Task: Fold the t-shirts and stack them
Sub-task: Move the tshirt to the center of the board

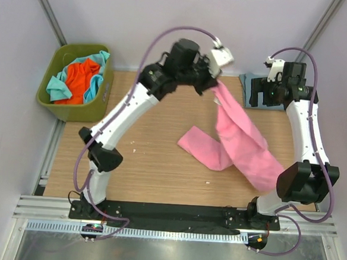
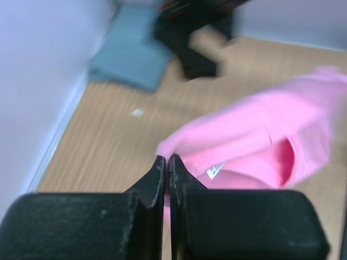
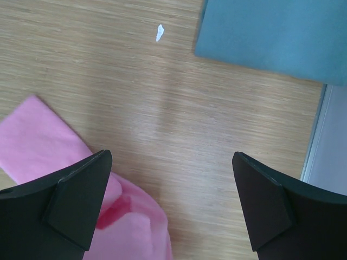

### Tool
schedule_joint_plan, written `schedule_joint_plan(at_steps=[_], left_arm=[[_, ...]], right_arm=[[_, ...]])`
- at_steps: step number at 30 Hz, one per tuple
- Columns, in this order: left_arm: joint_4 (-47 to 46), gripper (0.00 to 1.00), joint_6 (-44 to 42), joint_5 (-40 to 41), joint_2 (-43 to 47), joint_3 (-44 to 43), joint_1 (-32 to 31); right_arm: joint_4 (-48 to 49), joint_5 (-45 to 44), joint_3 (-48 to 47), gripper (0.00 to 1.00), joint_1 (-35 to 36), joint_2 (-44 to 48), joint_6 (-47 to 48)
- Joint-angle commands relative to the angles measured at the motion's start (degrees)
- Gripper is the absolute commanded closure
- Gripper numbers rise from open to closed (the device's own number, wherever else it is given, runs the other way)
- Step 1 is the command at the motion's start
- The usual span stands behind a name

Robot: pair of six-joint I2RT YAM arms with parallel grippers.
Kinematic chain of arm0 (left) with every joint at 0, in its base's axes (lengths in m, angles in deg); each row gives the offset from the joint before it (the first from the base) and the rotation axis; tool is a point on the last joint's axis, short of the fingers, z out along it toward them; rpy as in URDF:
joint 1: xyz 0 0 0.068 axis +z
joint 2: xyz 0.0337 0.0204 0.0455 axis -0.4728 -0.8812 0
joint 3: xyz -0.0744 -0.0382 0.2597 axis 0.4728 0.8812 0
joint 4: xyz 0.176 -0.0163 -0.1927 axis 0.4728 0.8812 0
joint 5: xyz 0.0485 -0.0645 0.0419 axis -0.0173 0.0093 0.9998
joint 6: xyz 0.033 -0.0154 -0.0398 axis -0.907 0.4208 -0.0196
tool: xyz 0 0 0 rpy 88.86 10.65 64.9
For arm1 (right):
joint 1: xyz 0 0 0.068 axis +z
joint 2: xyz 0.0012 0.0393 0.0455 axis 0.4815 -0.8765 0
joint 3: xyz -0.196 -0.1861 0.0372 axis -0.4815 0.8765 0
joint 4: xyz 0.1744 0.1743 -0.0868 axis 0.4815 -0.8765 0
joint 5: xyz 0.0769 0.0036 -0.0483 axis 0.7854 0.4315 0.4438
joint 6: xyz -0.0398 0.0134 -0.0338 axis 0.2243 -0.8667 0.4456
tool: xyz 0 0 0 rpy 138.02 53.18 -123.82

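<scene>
My left gripper [image 1: 215, 88], pinched shut at upper centre, holds the pink t-shirt [image 1: 239, 140] by one edge; it trails down right across the table [image 1: 147, 158]. My right gripper [image 3: 171, 162] gapes wide, empty.

- The pink t-shirt [image 1: 239, 140] is plain soft cloth, unfolded and bunched into a long band. One end is raised off the desk [image 1: 148, 152] at the closed fingers [image 2: 154, 184] of the left gripper [image 1: 215, 90]. It seems to be pinched there, though the left wrist view is blurred. The cloth slopes down toward the near right, and another part lies flat on the wood further left.
- The dusty blue-grey t-shirt [image 3: 271, 32] lies flat at the desk's far right corner, apart from the pink one.
- The orange t-shirt [image 1: 81, 82] lies crumpled in the olive-green bin [image 1: 73, 112], off the desk's far left corner.
- The teal t-shirt [image 1: 57, 89] is crumpled in the same bin, showing on both sides of the orange one.
</scene>
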Motion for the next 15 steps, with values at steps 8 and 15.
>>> schedule_joint_plan(at_steps=[8,15], left_arm=[[1.28,1.0,1.82,0.67,10.22,12.19,24.35],[1.99,1.0,5.87,-4.17,-1.02,5.07,20.85]], right_arm=[[1.67,3.75,-0.06,0.0,-0.39,2.14,-1.79],[1.32,4.1,-2.08,0.0,-0.39,0.99,-1.88]])
